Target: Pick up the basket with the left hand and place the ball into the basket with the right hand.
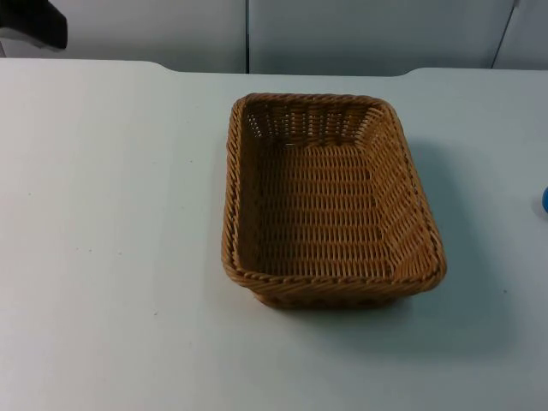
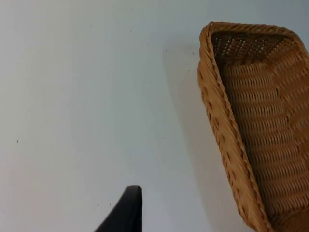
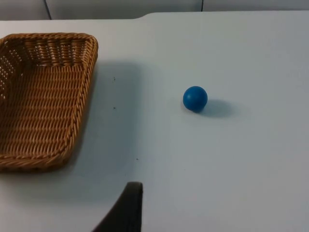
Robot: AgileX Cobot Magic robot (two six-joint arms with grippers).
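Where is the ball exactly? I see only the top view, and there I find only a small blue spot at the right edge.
Observer: In the right wrist view the blue ball lies on the white table, well apart from the basket.
Operator: Is the right hand near the ball?
Observer: The right hand hangs over bare table, short of the ball and apart from it.
Operator: And the left hand?
Observer: The left hand is over bare table beside the basket's long wall and is not holding it.
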